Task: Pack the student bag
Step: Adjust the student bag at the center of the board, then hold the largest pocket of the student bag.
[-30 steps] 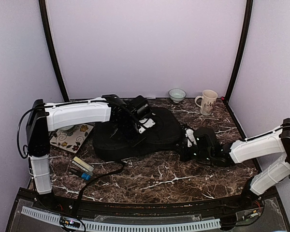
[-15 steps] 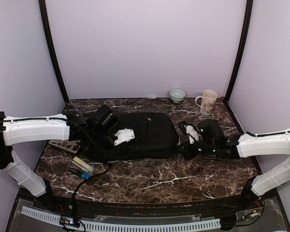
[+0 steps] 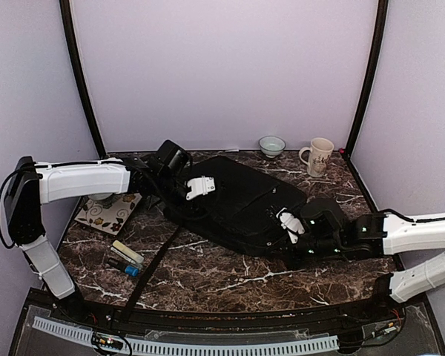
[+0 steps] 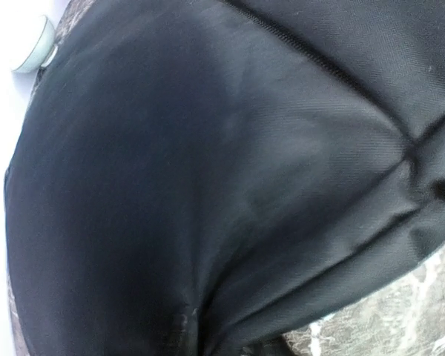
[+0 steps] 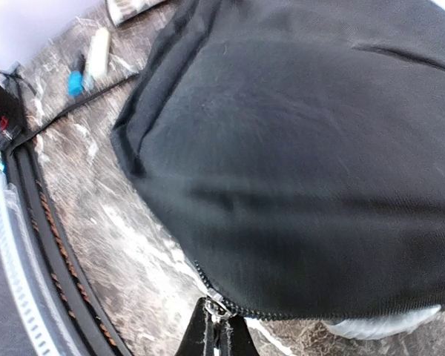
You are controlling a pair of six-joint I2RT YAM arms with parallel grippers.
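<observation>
The student bag (image 3: 241,204) lies flat and slantwise across the dark marbled worktop (image 3: 230,278), one end up toward the back left and the other down toward the right. It takes up most of the middle ground. The right gripper (image 5: 218,328) sits at the bag's near right edge, its two fingers pinched tight together on the zipper pull (image 5: 216,308) where the zip runs along the seam. The left gripper (image 3: 195,189) rests on the bag's far left end. Its wrist camera sees mostly black cloth, so I cannot tell how its fingers stand or whether they have hold of anything. A long black strap (image 3: 154,268) trails from the bag's left side over the worktop to the near edge. Just left of the strap lie a pale stick (image 3: 127,252) and a small blue-tipped item (image 3: 126,268), close to each other. Beyond them, partly under the left arm, a patterned pad (image 3: 110,211) lies near the bag's left end. Against the back wall stand a small bowl (image 3: 271,145) and, to its right, a cream mug (image 3: 318,156), both apart from the bag.
</observation>
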